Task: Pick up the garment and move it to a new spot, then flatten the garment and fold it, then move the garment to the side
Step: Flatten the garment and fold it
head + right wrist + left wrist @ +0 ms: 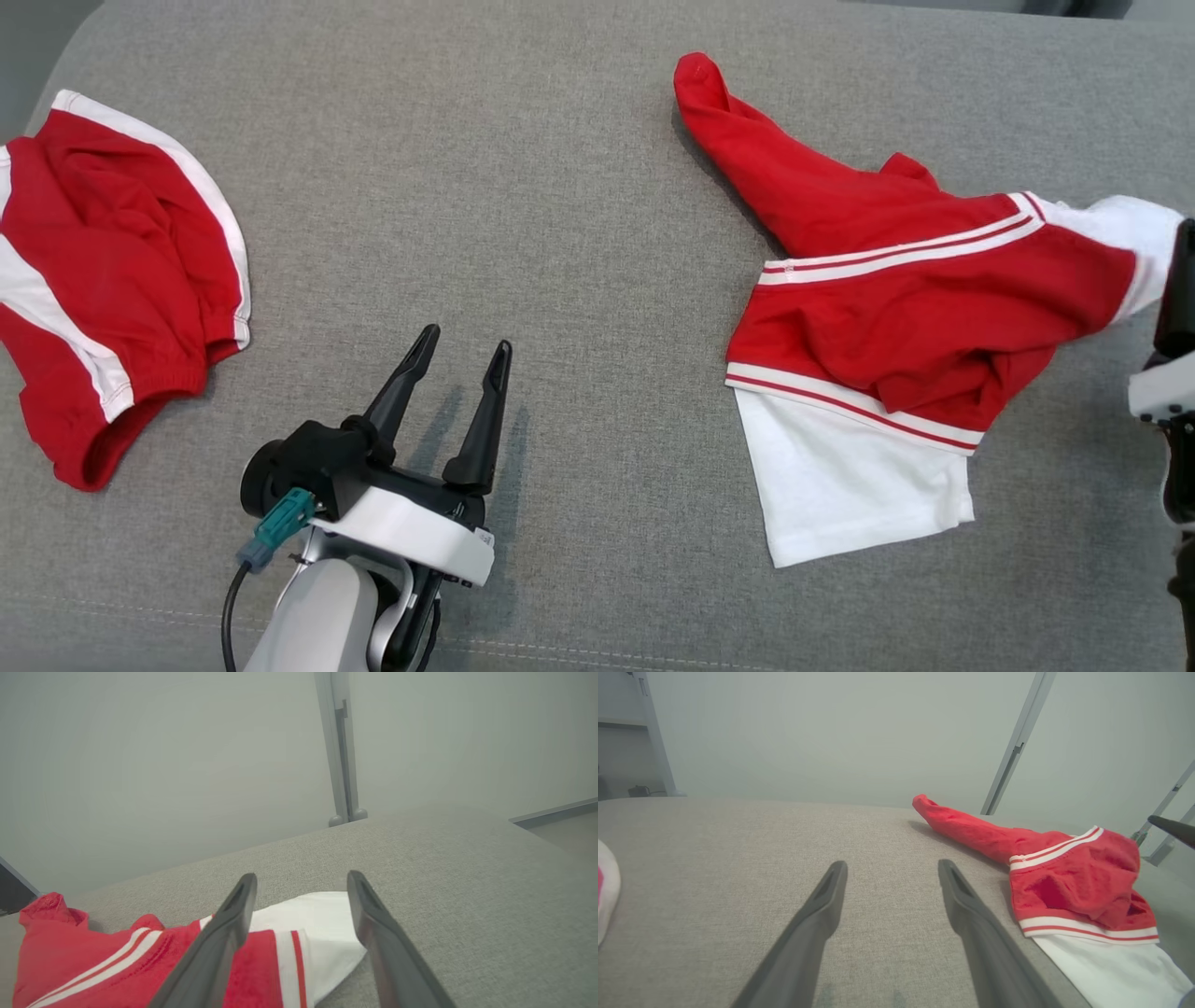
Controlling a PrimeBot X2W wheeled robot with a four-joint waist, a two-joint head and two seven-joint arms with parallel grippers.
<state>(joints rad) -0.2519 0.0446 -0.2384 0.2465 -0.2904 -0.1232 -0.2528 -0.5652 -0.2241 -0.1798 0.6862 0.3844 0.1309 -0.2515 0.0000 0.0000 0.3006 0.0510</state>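
The red-and-white garment (896,317) is seen crumpled on the grey padded surface (560,168), with a second red garment (112,271) lying well apart from it. The right gripper (301,876) is held unclenched, its fingers spread at the garment's white end. The left gripper (467,338) is likewise spread wide over bare fabric between the two garments, and nothing is grasped.

Looking at a bare lab or test room, no home here.
Wide grey woven-fabric worktop (579,187), plain pale grey walls (831,732) behind, slim grey metal frame posts (341,756) against them, dark cable (639,791) trailing low beside a pale upright.
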